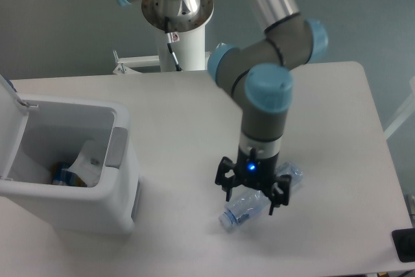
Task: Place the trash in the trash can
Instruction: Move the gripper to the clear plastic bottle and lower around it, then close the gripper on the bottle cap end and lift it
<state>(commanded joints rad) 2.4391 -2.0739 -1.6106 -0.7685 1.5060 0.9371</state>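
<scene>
A clear bluish crushed plastic bottle [241,209] lies on the white table [337,115] at the front centre, its cap end pointing front left. My gripper [250,198] is well above the bottle's middle, fingers spread open to either side of it, one finger [227,191] on the left and one on the right. The white trash can [120,218] stands at the left with its lid up. Inside it lies a crumpled white paper carton [89,158] beside some blue and yellow scraps.
A dark object [403,246] sits at the table's front right corner. The arm's base column [176,24] rises behind the table's back edge, with a white metal frame [133,63] beside it.
</scene>
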